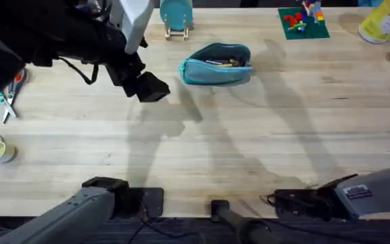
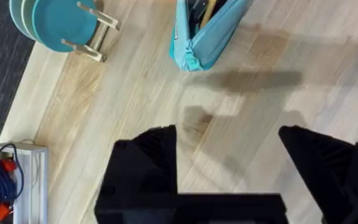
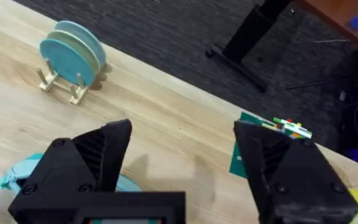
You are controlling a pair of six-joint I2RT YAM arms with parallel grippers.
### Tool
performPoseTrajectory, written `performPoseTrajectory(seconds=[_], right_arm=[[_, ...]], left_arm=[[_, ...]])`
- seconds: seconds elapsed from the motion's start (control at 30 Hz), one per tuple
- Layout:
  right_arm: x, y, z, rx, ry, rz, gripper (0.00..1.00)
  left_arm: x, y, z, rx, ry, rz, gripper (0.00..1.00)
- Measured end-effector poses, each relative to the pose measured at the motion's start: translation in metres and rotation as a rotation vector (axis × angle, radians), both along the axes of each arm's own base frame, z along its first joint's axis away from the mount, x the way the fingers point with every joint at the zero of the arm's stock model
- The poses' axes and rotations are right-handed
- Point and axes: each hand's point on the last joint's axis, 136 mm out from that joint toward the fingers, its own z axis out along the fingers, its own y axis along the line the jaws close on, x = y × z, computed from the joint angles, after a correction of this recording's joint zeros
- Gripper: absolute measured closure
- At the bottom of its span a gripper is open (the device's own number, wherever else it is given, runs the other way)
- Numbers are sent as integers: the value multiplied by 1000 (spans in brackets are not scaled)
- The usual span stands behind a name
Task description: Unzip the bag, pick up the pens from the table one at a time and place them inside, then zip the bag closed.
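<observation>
In the upper middle of the overhead frame, the bag (image 1: 216, 64) is lying unzipped on the table (image 1: 249, 149), long axis left to right, pens (image 1: 223, 62) showing inside; the left gripper (image 1: 146, 87) is hovering just to its left, nearer than the right arm. In the left wrist view, its fingers are spreading wide, empty, the bag's end ahead. In the right wrist view, the right gripper (image 3: 179, 155) is gaping empty, high up and off to the side of the bag.

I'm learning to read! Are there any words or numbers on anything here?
None can be read.
White label on the right arm near its base: print too small to read.
Yellow bottle at the table's far right corner: label too blurred to read.
The bag: no writing visible.
</observation>
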Motion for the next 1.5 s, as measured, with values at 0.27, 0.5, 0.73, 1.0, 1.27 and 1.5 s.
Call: performPoseTrajectory(seconds=[0.27,0.5,0.73,1.0,1.27,1.5], right_arm=[[0,0,-23,-25,71,0,5],[-39,-8,-66,-106,296,12,5],[-91,24,-95,-119,503,153,6],[-150,89,-102,76,692,337,6],[-157,110,-97,150,705,374,5],[-157,111,-96,158,707,373,6]], left_arm=[[0,0,0,0,0,0,8],[0,0,0,0,0,0,8],[0,0,0,0,0,0,8],[0,0,0,0,0,0,7],[0,0,0,0,0,0,7],[0,0,0,0,0,0,8]])
